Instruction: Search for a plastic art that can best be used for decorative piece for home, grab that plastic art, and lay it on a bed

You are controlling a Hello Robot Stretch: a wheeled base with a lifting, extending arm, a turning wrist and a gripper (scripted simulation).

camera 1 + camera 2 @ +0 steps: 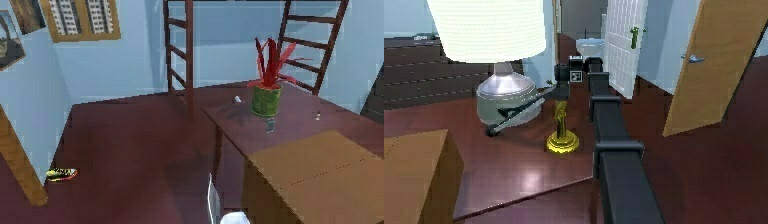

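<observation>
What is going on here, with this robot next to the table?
The robot's arm reaches out over a dark red table. Its end effector lies near the silver base of a lamp, and I cannot tell whether it holds anything. A small gold figurine stands on the table beside the arm. Ahead, a red-leaved potted plant stands near a brown box.
</observation>
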